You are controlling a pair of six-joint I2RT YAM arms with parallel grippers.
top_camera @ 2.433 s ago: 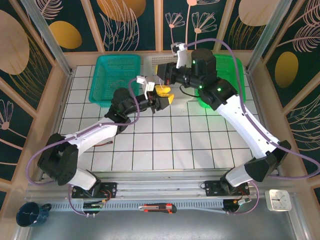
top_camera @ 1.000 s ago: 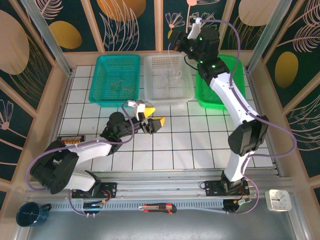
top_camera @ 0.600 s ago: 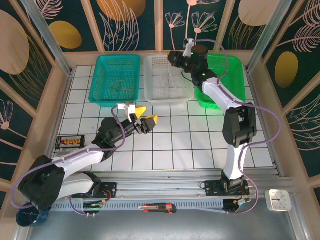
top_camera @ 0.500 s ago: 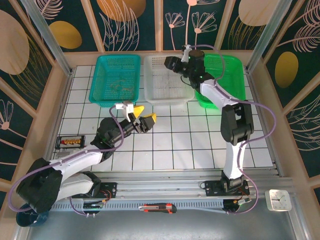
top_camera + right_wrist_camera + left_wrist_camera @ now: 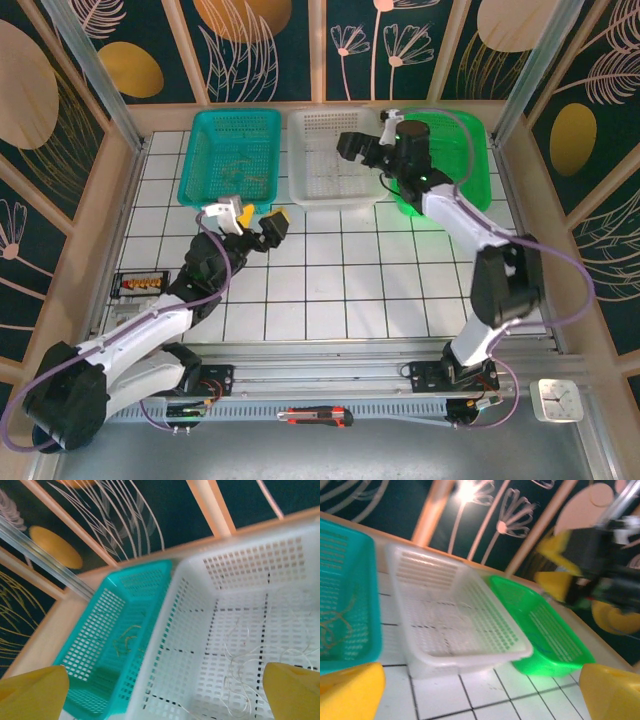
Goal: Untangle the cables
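- Left claw (image 5: 260, 220): open and empty, yellow fingers spread above the tiled table (image 5: 400, 280), near the teal basket (image 5: 192, 160).
- Right claw (image 5: 162, 690): open and empty, above the white basket (image 5: 335, 196); fingertips cut off at the frame corners.
- Olive cable (image 5: 127, 637): small tangle on the teal basket's floor.
- Whitish cable (image 5: 240, 672): thin loops in the white basket, faint against the mesh.
- Green basket (image 5: 472, 160): partly hidden by the right arm; contents unclear.

1 overhead rear view, 2 low wrist views; white basket (image 5: 322, 124) common.
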